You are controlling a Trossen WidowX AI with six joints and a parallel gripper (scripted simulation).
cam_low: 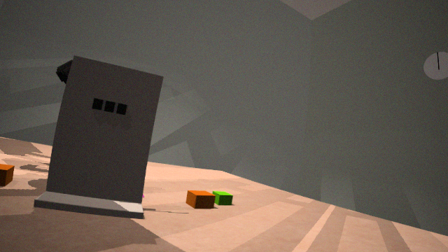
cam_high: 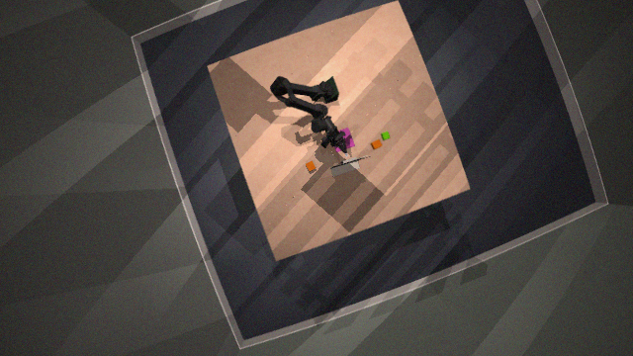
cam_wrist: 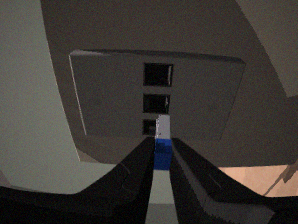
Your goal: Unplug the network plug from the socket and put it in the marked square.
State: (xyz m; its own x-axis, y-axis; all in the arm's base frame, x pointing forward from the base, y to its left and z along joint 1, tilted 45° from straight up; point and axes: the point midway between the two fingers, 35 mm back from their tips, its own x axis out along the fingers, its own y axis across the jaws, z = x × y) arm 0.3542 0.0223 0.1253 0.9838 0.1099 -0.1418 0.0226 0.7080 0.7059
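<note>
The upright grey panel [cam_high: 341,171] [cam_low: 98,150] [cam_wrist: 110,100] stands on its foot; three dark square openings show in it in the exterior view and the wrist view. My gripper [cam_high: 346,150] [cam_wrist: 161,144] is shut on the plug, a small block with a blue body [cam_wrist: 163,156] and a pale nose. The nose shows in front of the panel, overlapping the lowest opening in the wrist view, and looks out of the socket; the exact gap cannot be told. The tab cannot be made out. The magenta marked square [cam_high: 349,135] lies on the table, partly under the gripper.
An orange block [cam_high: 311,166] [cam_low: 5,175] lies on one side of the panel. Another orange block [cam_high: 376,144] [cam_low: 200,199] and a green block [cam_high: 386,135] [cam_low: 223,198] lie close together on the other side. The panel hides most of the arm in the exterior view.
</note>
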